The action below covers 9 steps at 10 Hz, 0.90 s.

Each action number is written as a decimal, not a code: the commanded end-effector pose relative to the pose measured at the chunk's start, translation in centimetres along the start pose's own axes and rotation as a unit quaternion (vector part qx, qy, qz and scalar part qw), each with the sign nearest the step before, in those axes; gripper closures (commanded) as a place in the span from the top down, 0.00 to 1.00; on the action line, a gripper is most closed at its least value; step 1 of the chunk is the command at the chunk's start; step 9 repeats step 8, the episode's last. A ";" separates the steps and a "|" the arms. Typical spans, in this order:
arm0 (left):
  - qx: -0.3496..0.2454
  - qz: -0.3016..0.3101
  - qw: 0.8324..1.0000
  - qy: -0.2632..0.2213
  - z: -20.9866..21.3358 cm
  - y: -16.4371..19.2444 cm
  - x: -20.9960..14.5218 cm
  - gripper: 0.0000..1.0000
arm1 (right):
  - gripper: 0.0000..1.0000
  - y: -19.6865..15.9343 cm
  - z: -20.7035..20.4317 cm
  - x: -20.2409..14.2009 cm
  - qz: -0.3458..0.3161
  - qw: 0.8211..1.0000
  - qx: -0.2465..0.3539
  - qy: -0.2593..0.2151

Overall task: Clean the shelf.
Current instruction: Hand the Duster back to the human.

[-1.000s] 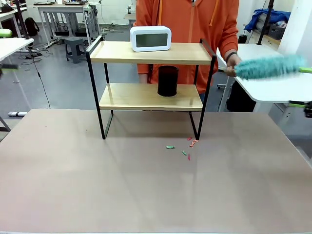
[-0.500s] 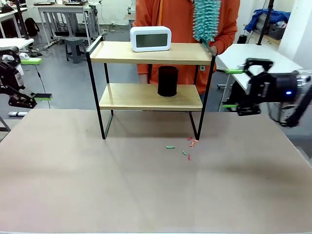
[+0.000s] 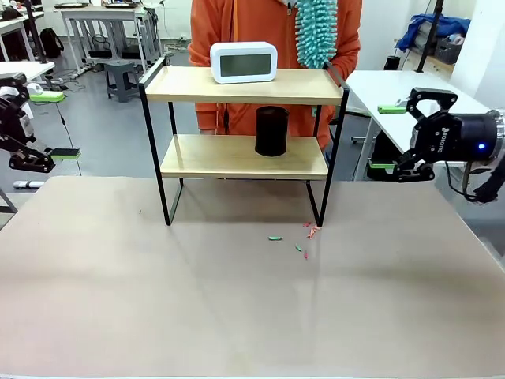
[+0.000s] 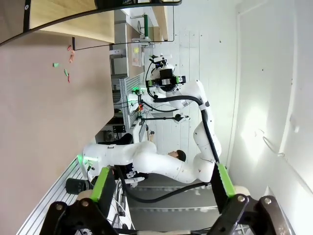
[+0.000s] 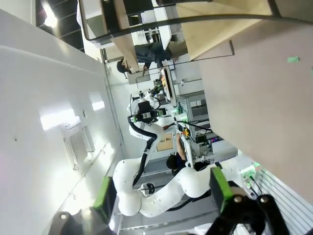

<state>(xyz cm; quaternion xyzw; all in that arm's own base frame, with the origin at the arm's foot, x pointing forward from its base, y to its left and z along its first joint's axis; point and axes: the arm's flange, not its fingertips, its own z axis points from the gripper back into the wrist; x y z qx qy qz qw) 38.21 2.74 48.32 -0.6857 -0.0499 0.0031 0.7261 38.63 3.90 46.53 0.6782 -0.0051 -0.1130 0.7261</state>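
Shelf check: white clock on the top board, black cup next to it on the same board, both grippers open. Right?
Not quite. The black cup stands on the lower board of the shelf, under the white clock, as the front view shows. The clock is on the top board, and the left gripper and right gripper are open.

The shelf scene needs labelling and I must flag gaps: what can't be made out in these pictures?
- Scraps on the tabletop by the shelf, front view: too small to tell what they are.
- Clock on the top board, front view: display unreadable at this size.
- Duster held by the person, front view: top cut off by the picture's upper edge.
- Black cup, lower board: contents hidden by its wall.
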 end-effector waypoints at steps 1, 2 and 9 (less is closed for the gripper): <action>-0.002 -0.004 1.000 0.001 -0.1 -0.2 0.1 1.00 | 1.00 -0.2 -0.1 -0.5 -0.002 1.000 -0.007 0.000; -0.002 -0.004 1.000 0.001 -0.1 -0.2 0.1 1.00 | 1.00 -0.2 -0.1 -0.5 -0.002 1.000 -0.007 0.000; -0.002 -0.004 1.000 0.001 -0.1 -0.2 0.1 1.00 | 1.00 -0.2 -0.1 -0.5 -0.002 1.000 -0.007 0.000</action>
